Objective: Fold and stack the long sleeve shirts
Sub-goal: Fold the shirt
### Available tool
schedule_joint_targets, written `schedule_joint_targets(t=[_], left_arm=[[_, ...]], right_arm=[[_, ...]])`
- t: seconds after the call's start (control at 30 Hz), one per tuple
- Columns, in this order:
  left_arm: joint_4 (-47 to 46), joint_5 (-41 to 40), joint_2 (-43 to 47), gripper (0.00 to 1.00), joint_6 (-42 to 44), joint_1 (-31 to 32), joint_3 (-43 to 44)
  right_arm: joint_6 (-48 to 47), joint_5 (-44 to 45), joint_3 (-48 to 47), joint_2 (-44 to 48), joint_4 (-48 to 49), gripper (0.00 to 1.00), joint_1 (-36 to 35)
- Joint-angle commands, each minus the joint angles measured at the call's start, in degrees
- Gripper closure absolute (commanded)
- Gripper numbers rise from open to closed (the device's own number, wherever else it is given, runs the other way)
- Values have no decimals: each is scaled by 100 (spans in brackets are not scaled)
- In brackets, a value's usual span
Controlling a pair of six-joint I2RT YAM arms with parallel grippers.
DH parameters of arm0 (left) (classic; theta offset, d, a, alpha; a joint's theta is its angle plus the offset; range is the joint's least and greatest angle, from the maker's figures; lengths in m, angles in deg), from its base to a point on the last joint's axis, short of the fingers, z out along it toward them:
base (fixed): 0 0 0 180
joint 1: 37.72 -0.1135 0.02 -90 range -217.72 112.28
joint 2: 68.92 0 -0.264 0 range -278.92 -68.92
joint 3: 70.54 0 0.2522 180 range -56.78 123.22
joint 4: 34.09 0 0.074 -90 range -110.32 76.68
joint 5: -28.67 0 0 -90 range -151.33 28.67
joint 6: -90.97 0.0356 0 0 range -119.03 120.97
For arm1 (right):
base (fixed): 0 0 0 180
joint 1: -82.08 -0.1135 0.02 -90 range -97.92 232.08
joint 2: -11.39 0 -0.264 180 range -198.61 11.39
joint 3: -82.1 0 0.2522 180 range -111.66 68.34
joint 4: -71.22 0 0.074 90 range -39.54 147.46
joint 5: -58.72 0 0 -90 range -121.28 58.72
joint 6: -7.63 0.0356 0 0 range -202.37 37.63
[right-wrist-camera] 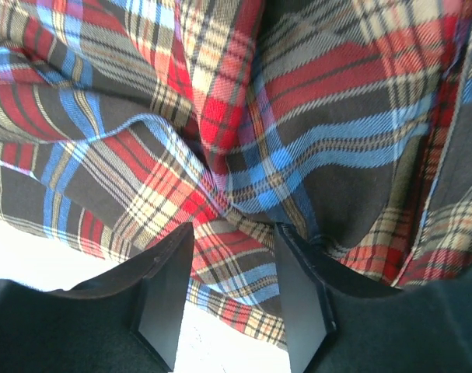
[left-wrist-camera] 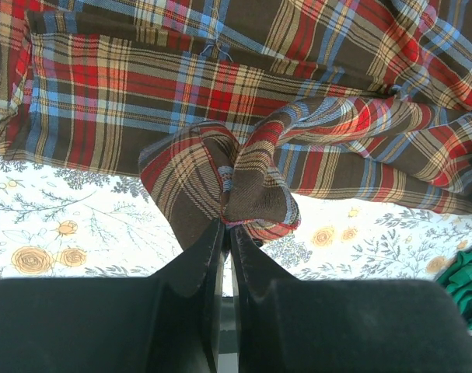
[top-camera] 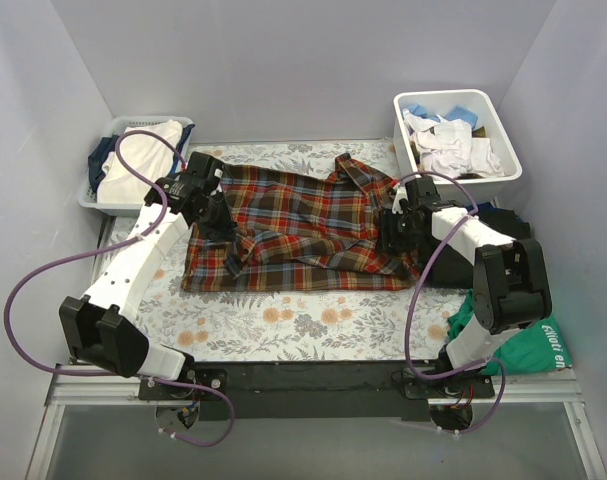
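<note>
Underneath everything, the table point(top-camera: 283, 322), dressed in a floral-print cover. Over its middle, the plaid flannel shirt point(top-camera: 313, 215) in red, brown, blue and yellow. Spread wide but rumpled, collar toward the far right, hem toward the near edge, a ridge of bunched cloth across the near half. Through the left wrist camera, flat against the print with one twisted fold lifted off it. Through the right wrist camera, creased layers filling nearly the whole frame.

At the far right corner, a white bin point(top-camera: 505, 172) heaped with white and blue cloth. At the far left corner, a slotted white basket point(top-camera: 95, 196) holding pale and dark fabric. At the near right, beside the right arm's base, a green garment point(top-camera: 533, 345) with white lettering, partly off the print. Just beyond the right arm, a black garment point(top-camera: 508, 218); whether folded, cannot tell.

At the shirt's left edge, the left gripper point(top-camera: 215, 222) point(left-wrist-camera: 226, 225). Fingers point(left-wrist-camera: 193, 256) pressed together, pinching the twisted fold of plaid. At the shirt's right edge, the right gripper point(top-camera: 396, 232) point(right-wrist-camera: 234, 233). Fingers point(right-wrist-camera: 164, 287) parted, plaid cloth lying across the gap, neither one clearly pressing on it.
</note>
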Motion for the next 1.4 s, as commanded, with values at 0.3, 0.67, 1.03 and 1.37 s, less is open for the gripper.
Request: schedule_joint_targets(t=[0.3,0.67,1.03,1.37], left_arm=[[-59,75,156,94,41,-17,-114],[-156,75,209,94,33,-17,-246],[-165,75,217,94,41,-17,-272],[-95,49,112,94,59,-17,-53]], right_arm=[[-87,-31,-519,-187,-15,45,-109],[-8,188,123,156,-24,46,-197],[-26,171,-228,41,-103,89,-197],[-8,407,-202,401,-313,99,-206]])
